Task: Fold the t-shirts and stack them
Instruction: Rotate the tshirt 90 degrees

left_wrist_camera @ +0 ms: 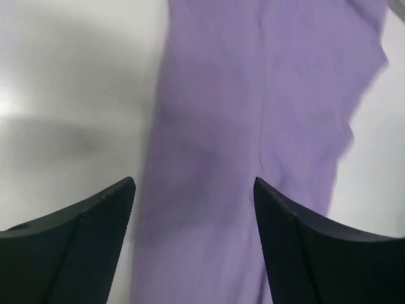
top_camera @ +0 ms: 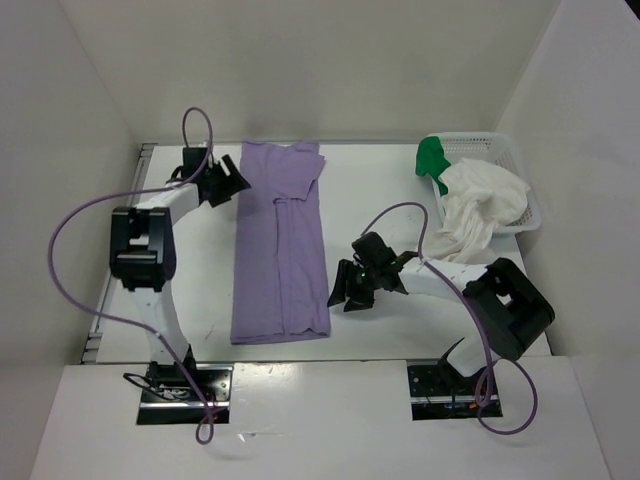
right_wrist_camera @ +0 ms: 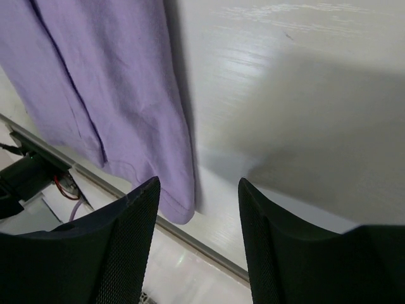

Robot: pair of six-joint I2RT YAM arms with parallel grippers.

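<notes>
Black, mesh-textured fingers of my left pincer (left_wrist_camera: 193, 190) stand wide apart with nothing between them. From the wrist I see the lavender t-shirt (left_wrist_camera: 253, 95) spread under and beyond them, its cloth a little blurred. The tips do not touch it. From above, this left pincer (top_camera: 225, 185) sits at the 9 o'clock side of the shirt's far end, just beside its edge.

My right pincer (right_wrist_camera: 199, 190) is spread less wide and holds nothing. Bare table (right_wrist_camera: 304, 95) runs ahead between its fingers, and the lavender t-shirt's (right_wrist_camera: 114, 76) near corner shows between them too. From above, the right pincer (top_camera: 350, 290) stands at the 3 o'clock side of the shirt's near end, close to its long edge but apart from it.

The lavender t-shirt (top_camera: 280, 250) lies flat on the table (top_camera: 380, 190) as a long strip running from 12 to 6 o'clock, its sides lapped inward.

Out at the table's 2 o'clock corner stands a white mesh basket (top_camera: 505, 150). The white t-shirt (top_camera: 480, 200) spills crumpled over its near rim onto the table, and the green t-shirt (top_camera: 432, 155) hangs bunched at its 9 o'clock end.
</notes>
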